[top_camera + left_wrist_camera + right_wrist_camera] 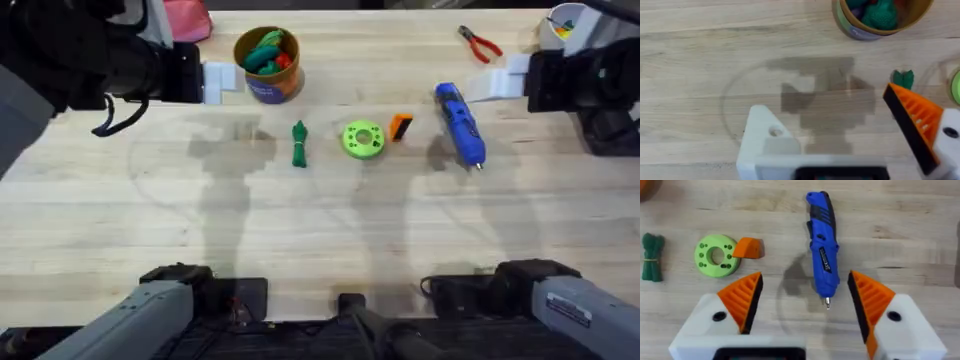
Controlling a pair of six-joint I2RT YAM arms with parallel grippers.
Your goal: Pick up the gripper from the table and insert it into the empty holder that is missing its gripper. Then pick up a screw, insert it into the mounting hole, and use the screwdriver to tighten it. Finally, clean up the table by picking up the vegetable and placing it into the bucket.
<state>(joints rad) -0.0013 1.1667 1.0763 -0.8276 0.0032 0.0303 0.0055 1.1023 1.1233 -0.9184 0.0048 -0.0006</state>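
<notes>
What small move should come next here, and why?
Probably lower the right gripper toward the gripper piece: it lies loose beside the green disc, and one finger of the left arm's holder has no orange wedge yet.

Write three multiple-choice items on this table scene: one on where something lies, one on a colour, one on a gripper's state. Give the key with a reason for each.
1. Where does the small orange gripper piece lie?
A. Inside the bucket
B. Between the green disc and the screwdriver
C. Next to the red-handled pliers

2. What colour is the screwdriver?
A. Blue
B. Red
C. White

3. How does the right gripper stand?
A. Shut on the screwdriver
B. Shut and empty
C. Open, holding nothing

Key: 1 B, the overhead view shows it just beside the green disc, with the screwdriver on its other side. 2 A, its body is blue in both the overhead and right wrist views. 3 C, the right wrist view shows its fingers spread wide with nothing held between them.
</notes>
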